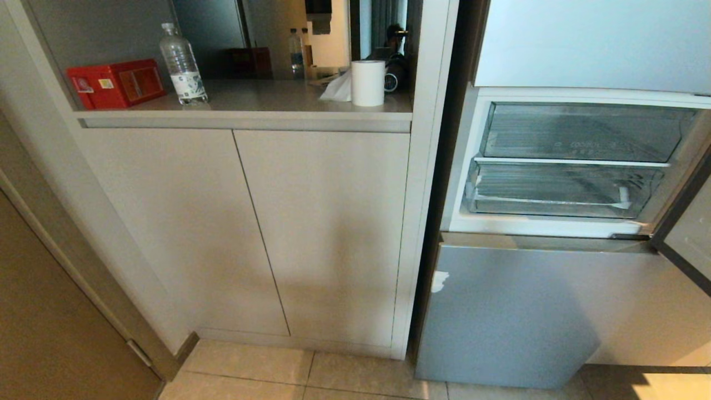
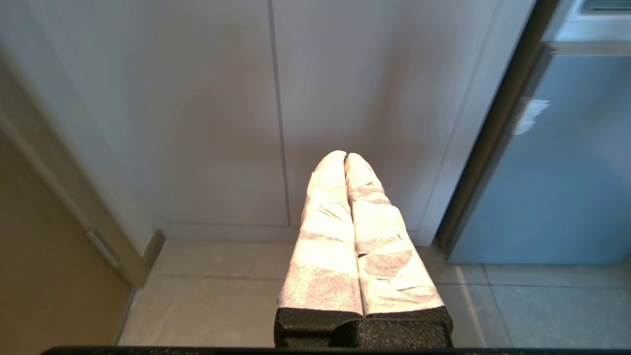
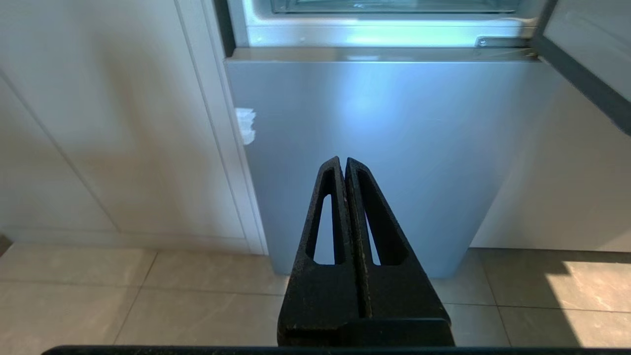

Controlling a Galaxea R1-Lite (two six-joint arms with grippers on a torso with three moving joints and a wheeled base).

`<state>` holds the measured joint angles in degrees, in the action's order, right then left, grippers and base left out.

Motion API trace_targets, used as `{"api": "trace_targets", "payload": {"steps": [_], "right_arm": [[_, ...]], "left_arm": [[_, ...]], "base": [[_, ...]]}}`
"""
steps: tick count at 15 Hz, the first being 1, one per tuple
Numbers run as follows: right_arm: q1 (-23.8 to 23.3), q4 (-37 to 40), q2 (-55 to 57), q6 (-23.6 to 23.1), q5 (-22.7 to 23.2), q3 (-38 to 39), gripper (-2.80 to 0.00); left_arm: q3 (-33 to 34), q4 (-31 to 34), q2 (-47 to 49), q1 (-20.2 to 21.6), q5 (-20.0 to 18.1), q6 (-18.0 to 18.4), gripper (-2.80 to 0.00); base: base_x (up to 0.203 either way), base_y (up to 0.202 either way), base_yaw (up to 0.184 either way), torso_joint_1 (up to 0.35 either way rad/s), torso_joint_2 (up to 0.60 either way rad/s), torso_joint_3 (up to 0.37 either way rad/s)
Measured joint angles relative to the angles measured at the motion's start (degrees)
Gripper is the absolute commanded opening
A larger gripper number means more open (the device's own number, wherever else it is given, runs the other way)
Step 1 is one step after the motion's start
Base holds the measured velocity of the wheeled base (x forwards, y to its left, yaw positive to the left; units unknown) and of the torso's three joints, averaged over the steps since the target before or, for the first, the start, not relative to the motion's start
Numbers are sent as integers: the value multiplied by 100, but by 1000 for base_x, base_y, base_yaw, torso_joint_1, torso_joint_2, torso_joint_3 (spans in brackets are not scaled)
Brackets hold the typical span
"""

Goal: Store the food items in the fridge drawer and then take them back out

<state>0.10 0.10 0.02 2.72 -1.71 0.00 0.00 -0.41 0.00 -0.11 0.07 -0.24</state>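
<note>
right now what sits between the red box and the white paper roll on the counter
In the head view, a clear plastic water bottle stands between the red box and the white paper roll; a crumpled white tissue also lies there, just left of the roll.

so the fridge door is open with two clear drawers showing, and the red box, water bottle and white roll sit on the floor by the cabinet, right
Not quite. The red box, water bottle and white roll stand on the counter shelf above the cabinet doors, not on the floor, as the head view shows. The open fridge with two clear drawers is right.

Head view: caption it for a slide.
Open fridge compartment showing two clear drawers beside a cabinet shelf holding a water bottle and red box.
</note>
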Motion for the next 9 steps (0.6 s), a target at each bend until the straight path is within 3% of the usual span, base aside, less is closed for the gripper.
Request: {"api": "trace_targets", "payload": {"steps": [9], "right_arm": [[5, 0, 0, -9, 6, 0, -280]], "left_arm": [[0, 6, 0, 1, 0, 0, -280]], "base": [[195, 0, -1, 5, 2, 3]]}}
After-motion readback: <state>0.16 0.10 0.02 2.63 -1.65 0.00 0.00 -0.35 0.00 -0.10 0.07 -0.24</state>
